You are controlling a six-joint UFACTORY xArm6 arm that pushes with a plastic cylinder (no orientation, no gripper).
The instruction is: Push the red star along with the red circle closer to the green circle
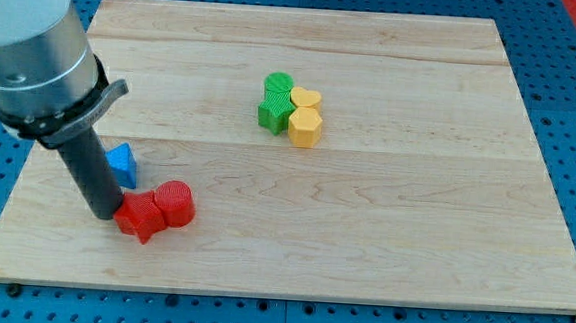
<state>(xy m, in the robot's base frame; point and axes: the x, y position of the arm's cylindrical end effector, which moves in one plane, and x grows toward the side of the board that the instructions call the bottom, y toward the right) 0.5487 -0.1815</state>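
1. Tool state: I carry no gripper — only a straight dark rod, so there is nothing to open or close. My tip (104,213) rests on the wooden board (413,239) at the near left, touching the left side of the red star (140,216).
2. Task objects: the red star sits near the board's near-left corner, with the red circle (175,203) touching it on the right and slightly farther. The two read as one pair.
3. Target: the green circle (279,84) lies well apart, farther and to the right, near the board's middle. It forms the far end of a tight cluster with a green block (271,112) of unclear shape, a yellow heart (306,99) and a yellow hexagon-like block (305,127).
4. Bystander: a blue block (121,163) sits just beside my rod, on the far side.
5. Step in hand, as I judge it: contact is made and the push is at its start — most of the distance remains.
6. Next move calls for a push rightward and away from the near edge, aimed through both red blocks so neither slips off sideways.
7. Caution: the star may rotate against the circle; I correct the heading if the pair splits.
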